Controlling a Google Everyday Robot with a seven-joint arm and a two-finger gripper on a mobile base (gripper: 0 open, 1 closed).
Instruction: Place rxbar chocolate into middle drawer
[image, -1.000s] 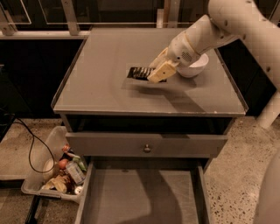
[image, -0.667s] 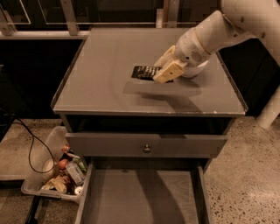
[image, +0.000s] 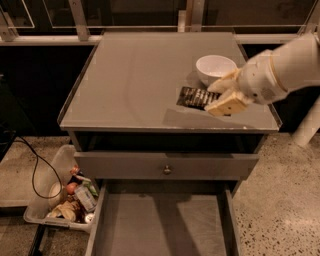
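The rxbar chocolate, a flat black bar with white lettering, is held at its right end by my gripper. The gripper is shut on the bar and holds it just above the right front part of the grey cabinet top, next to the white bowl. The middle drawer is pulled open below at the bottom of the view, its grey floor bare. It lies below and in front of the gripper.
A closed drawer front with a small round knob sits above the open drawer. A clear bin of assorted items stands on the floor at the left, with a black cable beside it.
My gripper has moved right and toward the cabinet's front edge with the bar in it. The white bowl is now uncovered behind it.
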